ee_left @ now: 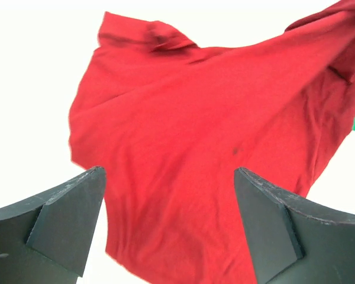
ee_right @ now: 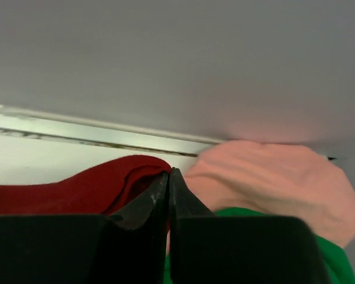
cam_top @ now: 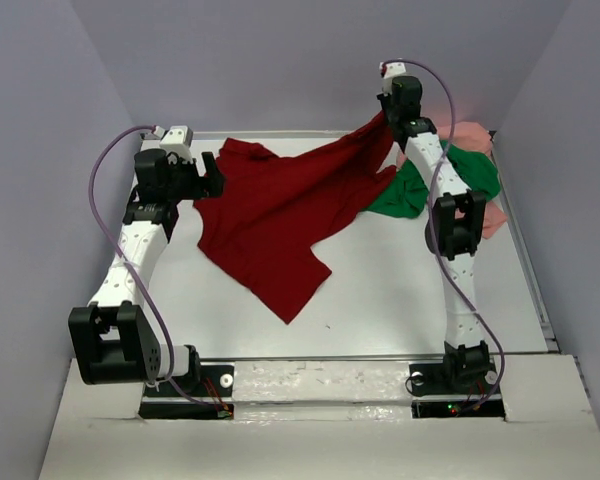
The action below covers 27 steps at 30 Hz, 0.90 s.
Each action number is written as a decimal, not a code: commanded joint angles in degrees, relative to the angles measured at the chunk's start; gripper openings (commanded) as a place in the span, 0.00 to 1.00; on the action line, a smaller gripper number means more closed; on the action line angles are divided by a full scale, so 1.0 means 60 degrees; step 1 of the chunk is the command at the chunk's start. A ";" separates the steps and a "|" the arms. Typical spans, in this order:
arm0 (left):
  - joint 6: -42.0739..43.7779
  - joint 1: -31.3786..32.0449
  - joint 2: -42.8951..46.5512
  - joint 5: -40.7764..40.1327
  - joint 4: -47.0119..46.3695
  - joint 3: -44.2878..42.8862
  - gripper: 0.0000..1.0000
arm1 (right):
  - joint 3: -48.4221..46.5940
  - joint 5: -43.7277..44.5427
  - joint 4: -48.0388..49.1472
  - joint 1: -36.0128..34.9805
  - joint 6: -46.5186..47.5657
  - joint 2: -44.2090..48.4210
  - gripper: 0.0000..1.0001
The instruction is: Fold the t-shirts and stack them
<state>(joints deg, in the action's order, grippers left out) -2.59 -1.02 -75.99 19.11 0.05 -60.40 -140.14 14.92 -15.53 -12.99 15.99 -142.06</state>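
left jaws: mine, spread wide with nothing between them; they hang high above the left edge of the dark red t-shirt (cam_top: 280,215). They don't touch it. In my wrist view the red cloth fills the gap between my two fingertips (ee_left: 89,183).
left arm (cam_top: 130,260): reaches up the left side of the table (cam_top: 380,290).
right jaws: pressed tight together, pinching a fold of the dark red t-shirt's right part, held high over the far right of the table.
right arm (cam_top: 458,250): stretched toward the far right corner, crossing over the other two shirts.
dark red t-shirt: mostly lying rumpled on the middle-left of the table, one sleeve toward the far left, a pointed bit of hem toward the near edge; the right side slopes up off the table to my right jaws.
bright green t-shirt (cam_top: 408,195): bunched at the far right, touching the red one's lifted edge, partly hidden by my right arm.
pale salmon t-shirt (cam_top: 470,133): crumpled in the far right corner, against the green one.
fold state: all three unfolded.
rail (ee_right: 77,133): metal strip along the table's far edge, grey wall (ee_right: 165,59) behind.
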 commanded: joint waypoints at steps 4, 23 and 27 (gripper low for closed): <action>0.0182 0.0125 0.0374 0.0330 -0.0405 0.0062 0.98 | 0.0385 0.0108 0.0289 0.0247 0.0207 -0.0186 0.72; 0.0373 0.1400 -0.1470 0.1853 0.1806 -0.0232 0.92 | 0.2248 -0.3452 -0.2391 -0.0691 -0.2078 0.2319 0.95; 0.0373 0.1400 -0.1822 0.1926 0.1851 0.0076 0.90 | 0.2262 -0.3906 -0.2700 -0.0779 -0.2517 0.2480 0.93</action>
<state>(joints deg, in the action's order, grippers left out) -0.89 7.40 -86.85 27.97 10.00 -60.84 -127.39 -5.30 -28.80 -17.76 4.38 -129.69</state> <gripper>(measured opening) 0.904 0.929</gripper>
